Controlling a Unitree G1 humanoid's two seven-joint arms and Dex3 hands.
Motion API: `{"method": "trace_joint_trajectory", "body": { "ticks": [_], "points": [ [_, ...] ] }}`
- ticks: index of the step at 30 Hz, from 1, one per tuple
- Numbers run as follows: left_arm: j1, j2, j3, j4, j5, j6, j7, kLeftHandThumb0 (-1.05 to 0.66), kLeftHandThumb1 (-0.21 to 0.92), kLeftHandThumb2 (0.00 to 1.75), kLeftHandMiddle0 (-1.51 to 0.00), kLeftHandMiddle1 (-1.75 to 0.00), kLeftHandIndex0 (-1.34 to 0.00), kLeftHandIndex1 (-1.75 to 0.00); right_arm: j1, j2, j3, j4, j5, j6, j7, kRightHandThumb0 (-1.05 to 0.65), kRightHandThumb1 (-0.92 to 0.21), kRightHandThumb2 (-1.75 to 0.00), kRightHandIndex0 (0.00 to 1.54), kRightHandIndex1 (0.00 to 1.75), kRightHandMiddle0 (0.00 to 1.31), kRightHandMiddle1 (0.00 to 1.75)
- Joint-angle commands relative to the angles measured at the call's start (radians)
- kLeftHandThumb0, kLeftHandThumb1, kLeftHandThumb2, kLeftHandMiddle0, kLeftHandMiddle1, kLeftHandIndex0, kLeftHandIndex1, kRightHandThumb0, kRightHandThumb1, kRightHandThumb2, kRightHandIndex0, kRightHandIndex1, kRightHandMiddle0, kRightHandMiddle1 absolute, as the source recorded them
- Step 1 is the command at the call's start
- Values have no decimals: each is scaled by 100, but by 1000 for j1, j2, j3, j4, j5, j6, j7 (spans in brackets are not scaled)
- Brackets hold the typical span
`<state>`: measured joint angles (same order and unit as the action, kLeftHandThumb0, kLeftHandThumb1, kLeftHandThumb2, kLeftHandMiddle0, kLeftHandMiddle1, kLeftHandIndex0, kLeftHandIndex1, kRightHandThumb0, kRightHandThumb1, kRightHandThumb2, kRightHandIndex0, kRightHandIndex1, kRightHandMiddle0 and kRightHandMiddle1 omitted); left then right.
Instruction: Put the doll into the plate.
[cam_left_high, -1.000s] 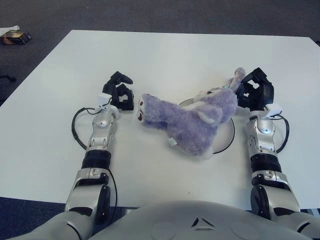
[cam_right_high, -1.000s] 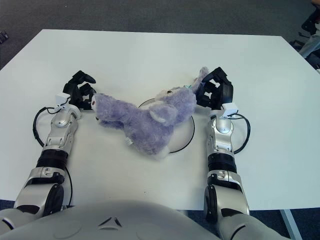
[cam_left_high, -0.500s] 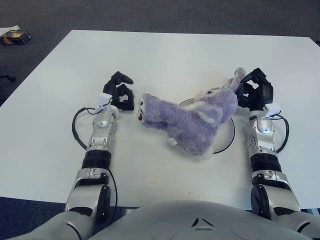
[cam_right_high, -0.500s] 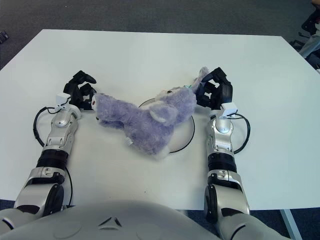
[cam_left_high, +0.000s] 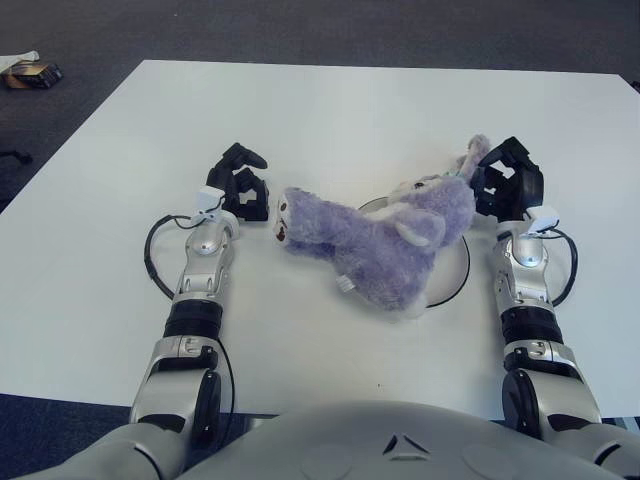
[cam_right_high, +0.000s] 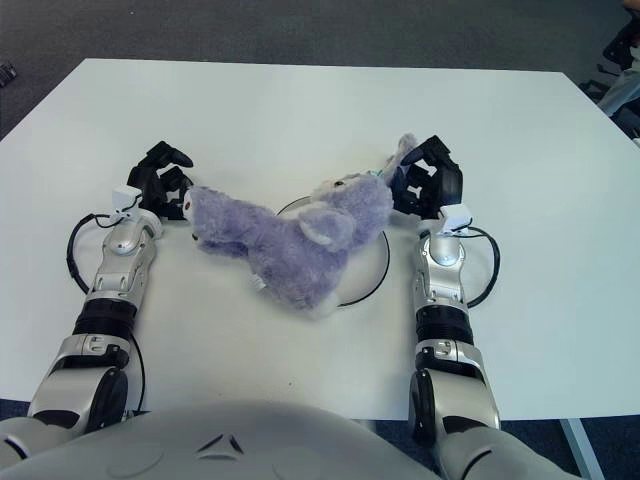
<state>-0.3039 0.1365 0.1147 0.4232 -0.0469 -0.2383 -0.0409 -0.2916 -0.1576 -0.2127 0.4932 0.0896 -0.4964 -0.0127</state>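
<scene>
I see the doll (cam_left_high: 375, 240) lying partly on the plate (cam_left_high: 455, 283); left hand (cam_left_high: 238, 192) and right hand (cam_left_high: 507, 182) flank it, fingers curled, holding nothing.

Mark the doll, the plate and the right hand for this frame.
doll (cam_left_high: 375, 245): left eye view, middle of its purple body.
plate (cam_left_high: 462, 270): left eye view, exposed right rim.
right hand (cam_left_high: 508, 180): left eye view, black fingers beside the doll's right end.

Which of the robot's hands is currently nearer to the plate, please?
Right. The right hand sits just beyond the plate's right edge, while the left hand is further away, left of the doll's head.
</scene>
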Motion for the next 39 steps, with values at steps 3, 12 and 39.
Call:
{"method": "trace_joint_trajectory", "body": {
  "ticks": [3,12,39],
  "points": [
    [55,-13,-9,30,2,12,-11,-1,9,158,-81,-175,-54,-171,96,44,11,2,7,91,-8,-45,-42,-119,113,175,54,175],
    [55,-14,-10,32,3,-4,-12,-1,8,157,-82,-175,-58,-166,119,55,10,-142,31,370,-46,-45,-41,-120,110,175,54,175],
    [56,-15,-9,30,-11,9,-25,-2,11,154,-80,-175,-57,-164,146,46,35,-195,-5,370,-44,-45,-41,-119,114,175,54,175]
  ]
}}
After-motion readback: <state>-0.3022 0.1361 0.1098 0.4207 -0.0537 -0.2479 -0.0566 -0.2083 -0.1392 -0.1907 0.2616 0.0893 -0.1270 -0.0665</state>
